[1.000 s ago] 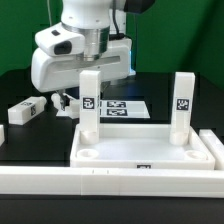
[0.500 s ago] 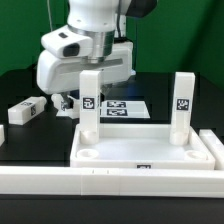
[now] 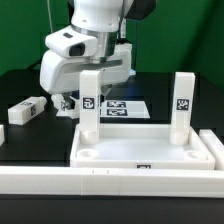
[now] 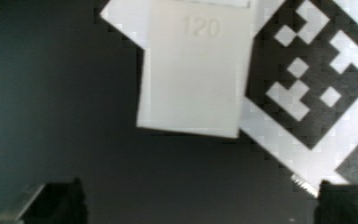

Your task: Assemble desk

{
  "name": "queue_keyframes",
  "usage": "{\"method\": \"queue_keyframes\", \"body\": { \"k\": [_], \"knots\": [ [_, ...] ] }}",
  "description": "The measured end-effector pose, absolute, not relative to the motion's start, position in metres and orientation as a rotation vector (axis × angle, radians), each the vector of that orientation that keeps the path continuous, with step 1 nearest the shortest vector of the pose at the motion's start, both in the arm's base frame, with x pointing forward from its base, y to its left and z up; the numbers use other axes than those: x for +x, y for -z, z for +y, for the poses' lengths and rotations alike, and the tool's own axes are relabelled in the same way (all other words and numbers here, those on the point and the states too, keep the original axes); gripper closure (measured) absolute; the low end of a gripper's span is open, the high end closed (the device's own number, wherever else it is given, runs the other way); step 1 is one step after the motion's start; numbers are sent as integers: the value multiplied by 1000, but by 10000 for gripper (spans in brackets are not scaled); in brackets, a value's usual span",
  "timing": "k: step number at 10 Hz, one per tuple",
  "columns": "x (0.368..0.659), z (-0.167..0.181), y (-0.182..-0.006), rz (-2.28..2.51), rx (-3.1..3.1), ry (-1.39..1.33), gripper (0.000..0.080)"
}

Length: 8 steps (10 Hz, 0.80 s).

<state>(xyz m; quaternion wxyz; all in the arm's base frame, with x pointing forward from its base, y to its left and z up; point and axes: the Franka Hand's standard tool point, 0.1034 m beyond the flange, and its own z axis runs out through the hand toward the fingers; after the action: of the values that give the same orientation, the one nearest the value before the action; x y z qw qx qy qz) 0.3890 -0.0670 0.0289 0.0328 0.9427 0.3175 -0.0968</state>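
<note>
The desk slab (image 3: 150, 152) lies at the front with two legs standing upright in its far sockets, one (image 3: 90, 103) on the exterior view's left and one (image 3: 183, 102) on its right. A loose leg (image 3: 27, 110) lies on the black table at the far left. Another loose leg (image 4: 194, 70) lies flat below my gripper, partly on the marker board (image 4: 318, 70). In the exterior view it is partly hidden behind the left upright leg. My gripper (image 3: 64, 99) (image 4: 197, 203) hangs above that leg, open and empty, with its fingertips (image 4: 51, 200) apart and touching nothing.
A long low white rail (image 3: 60, 181) runs along the front edge before the slab. The marker board (image 3: 125, 106) lies flat behind the slab. The arm's white wrist body (image 3: 85, 60) stands behind the left upright leg.
The wrist body has shifted slightly toward the exterior view's right and a little down. The slab, legs and loose parts have not moved.
</note>
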Motion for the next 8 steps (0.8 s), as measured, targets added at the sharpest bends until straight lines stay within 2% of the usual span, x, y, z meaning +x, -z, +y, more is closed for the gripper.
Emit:
{"method": "queue_keyframes", "body": {
  "k": [4,6,8],
  "knots": [
    [384,-64,-29,1027,2814,514,151],
    [375,-67,-33,1022,2762,732,151],
    [379,-63,-29,1032,2741,766,151]
  ]
}}
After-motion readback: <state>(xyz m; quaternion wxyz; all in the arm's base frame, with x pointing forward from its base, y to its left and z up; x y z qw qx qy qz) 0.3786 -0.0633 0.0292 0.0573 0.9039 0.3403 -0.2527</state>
